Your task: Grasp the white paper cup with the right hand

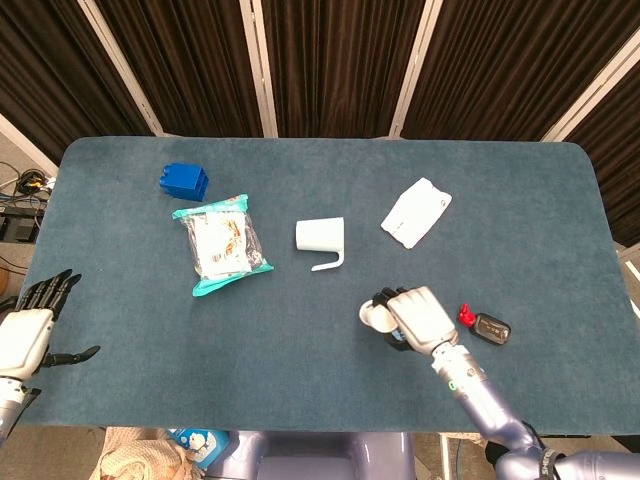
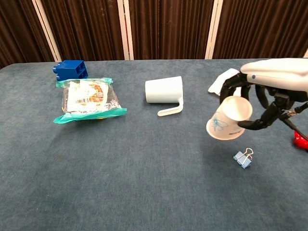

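Observation:
The white paper cup (image 2: 229, 118) with a blue flower print hangs tilted in the air above the table, base toward the camera in the chest view. My right hand (image 2: 269, 91) grips it, fingers wrapped over its top and thumb under its side. From the head camera the cup (image 1: 376, 316) peeks out left of the right hand (image 1: 418, 315), near the table's front right. My left hand (image 1: 30, 325) hovers off the table's left front corner, fingers spread and holding nothing.
A blue binder clip (image 2: 243, 158) lies on the cloth below the cup. A white plastic mug (image 1: 321, 238) lies on its side mid-table. A snack bag (image 1: 222, 244), blue block (image 1: 183, 182), white pouch (image 1: 415, 212) and small dark bottle with a red top are around.

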### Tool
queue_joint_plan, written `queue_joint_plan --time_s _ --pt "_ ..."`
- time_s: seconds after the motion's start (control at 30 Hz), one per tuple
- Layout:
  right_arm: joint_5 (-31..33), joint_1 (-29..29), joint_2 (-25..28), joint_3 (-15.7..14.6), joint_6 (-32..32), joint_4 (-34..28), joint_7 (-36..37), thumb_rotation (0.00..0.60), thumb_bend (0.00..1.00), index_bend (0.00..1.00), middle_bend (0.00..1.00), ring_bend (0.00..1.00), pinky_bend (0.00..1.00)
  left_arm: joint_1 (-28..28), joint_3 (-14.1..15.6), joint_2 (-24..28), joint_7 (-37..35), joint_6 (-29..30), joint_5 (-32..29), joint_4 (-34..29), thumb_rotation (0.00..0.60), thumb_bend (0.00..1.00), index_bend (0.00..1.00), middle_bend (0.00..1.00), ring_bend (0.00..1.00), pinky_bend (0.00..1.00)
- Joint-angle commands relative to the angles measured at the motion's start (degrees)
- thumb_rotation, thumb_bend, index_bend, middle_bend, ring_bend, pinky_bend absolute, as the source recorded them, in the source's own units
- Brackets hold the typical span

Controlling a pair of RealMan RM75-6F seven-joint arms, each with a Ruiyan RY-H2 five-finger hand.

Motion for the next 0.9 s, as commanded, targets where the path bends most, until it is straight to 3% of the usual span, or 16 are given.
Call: queue_joint_plan --time_s 0.03,0.3,0.83,0.9 --pt "3.3 0.6 2.4 -1.3 -0.8 -1.8 -2.5 0.6 0.41 0.51 0.38 0.42 0.55 0.0 0.0 0.0 0.1 0.1 0.0 0.0 0.6 0.0 0.0 0.0 0.0 0.0" --pt "8.1 1.6 4.2 -3.8 -1.7 -4.7 -4.7 0.6 0.41 0.51 0.38 0.42 0.55 0.1 0.1 -0.2 0.5 0.5 0.3 -0.1 0.6 0.0 0.0 0.0 0.0 0.0" --pt "9.4 2.1 1.2 -5.7 0.7 -3.0 -4.9 0.6 0.41 0.51 0.38 0.42 0.55 0.2 0.2 -0.2 0.4 0.7 0.7 -0.1 0.6 0.0 0.0 0.0 0.0 0.0" --pt "9.2 2.1 0.7 -5.8 0.9 -2.5 -4.8 0.6 0.41 0.46 0.38 0.42 0.54 0.2 0.2 -0.2 0.4 0.7 0.7 0.0 0.6 0.0 0.0 0.0 0.0 0.0"
